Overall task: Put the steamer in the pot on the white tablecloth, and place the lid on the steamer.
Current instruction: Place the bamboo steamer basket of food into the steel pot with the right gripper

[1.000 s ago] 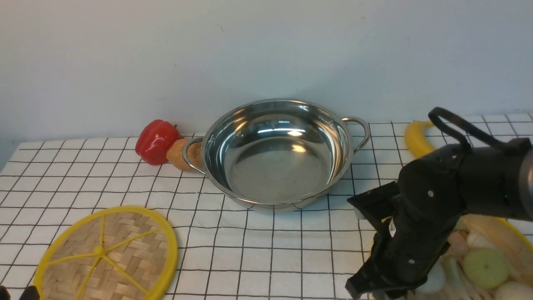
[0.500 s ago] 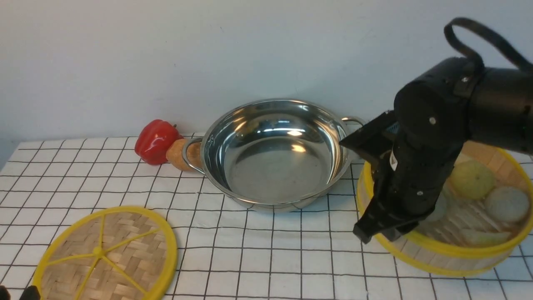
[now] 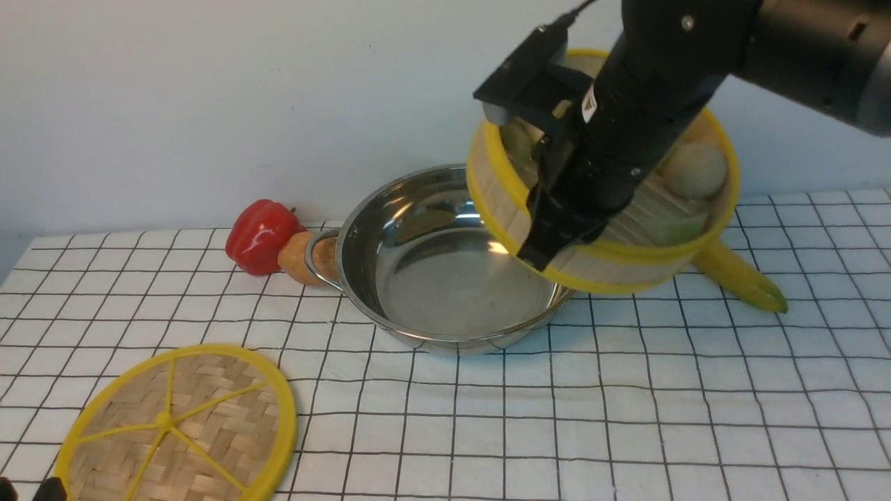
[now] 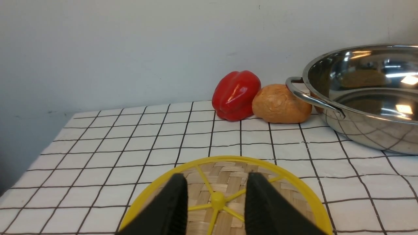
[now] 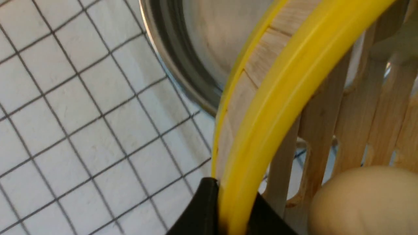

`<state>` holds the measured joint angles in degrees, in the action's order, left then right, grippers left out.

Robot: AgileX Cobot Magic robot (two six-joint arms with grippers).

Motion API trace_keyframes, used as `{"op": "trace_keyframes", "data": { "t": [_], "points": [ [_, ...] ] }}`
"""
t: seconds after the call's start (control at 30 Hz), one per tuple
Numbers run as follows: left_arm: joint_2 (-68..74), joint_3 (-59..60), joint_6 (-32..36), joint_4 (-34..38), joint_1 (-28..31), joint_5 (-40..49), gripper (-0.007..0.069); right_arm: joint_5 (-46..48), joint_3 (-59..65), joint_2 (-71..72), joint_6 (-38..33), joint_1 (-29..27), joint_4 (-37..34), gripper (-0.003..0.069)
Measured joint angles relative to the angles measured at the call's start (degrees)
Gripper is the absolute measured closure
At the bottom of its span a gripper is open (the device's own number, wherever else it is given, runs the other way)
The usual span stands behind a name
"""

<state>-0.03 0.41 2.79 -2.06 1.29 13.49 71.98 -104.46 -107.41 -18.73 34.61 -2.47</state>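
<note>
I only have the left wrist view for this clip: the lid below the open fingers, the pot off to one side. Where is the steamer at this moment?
Observer: The steamer is in the air, tilted, over the right side of the pot. It is not yet inside it.
Operator: What is carrying it?
Observer: The right gripper is shut on its yellow rim, with one of the fingers outside the wall and the other inside.
Operator: Is the steamer empty?
Observer: No. A pale round piece of food sits inside it, with other pale pieces beside it.
</note>
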Motion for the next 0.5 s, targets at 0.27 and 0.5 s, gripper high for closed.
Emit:
{"op": "trace_keyframes", "data": {
  "t": [0.27, 0.5],
  "points": [
    [0.00, 0.00, 0.00, 0.00, 0.00, 0.00, 0.0382, 0.23, -12.06, -9.48, -12.67, 0.10, -4.59, 0.0594],
    [0.00, 0.00, 0.00, 0.00, 0.00, 0.00, 0.0382, 0.62, -15.14, -15.86, -17.45, 1.80, -4.71, 0.0594]
  ]
}}
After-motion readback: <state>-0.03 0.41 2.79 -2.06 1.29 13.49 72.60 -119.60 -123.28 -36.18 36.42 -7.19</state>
